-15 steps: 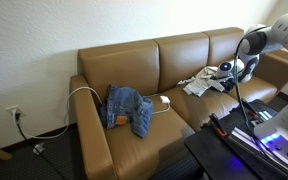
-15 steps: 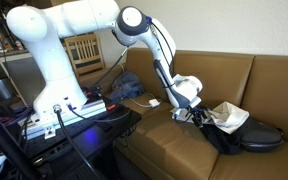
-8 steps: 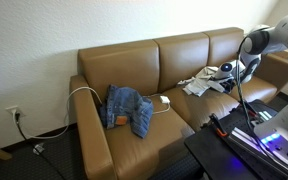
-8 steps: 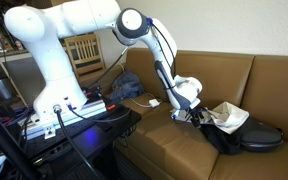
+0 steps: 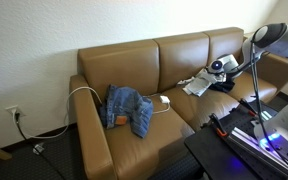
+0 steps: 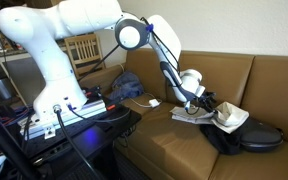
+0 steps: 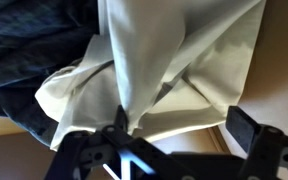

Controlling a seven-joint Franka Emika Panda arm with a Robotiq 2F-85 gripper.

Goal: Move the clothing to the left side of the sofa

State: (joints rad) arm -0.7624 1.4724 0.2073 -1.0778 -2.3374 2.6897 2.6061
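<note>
Blue denim jeans [image 5: 129, 108] already lay on the tan-brown leather sofa's [image 5: 124, 60] left seat. The white-grey shirt [image 5: 197, 86] and dark navy-black top [image 6: 252, 138] lay unmoved at the far end, under the spread, apparently empty gripper [image 6: 201, 102].

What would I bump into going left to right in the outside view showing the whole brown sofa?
White wall socket → boxy arm of the tan leather sofa → crumpled blue denim jeans → crumpled white-grey shirt.

Plain white-grey shirt [image 7: 174, 70] right under my end effector [image 7: 176, 125], dark navy top [image 7: 24, 50] beside it, blue jeans [image 5: 127, 108] well off, tan-brown sofa [image 5: 184, 55].
</note>
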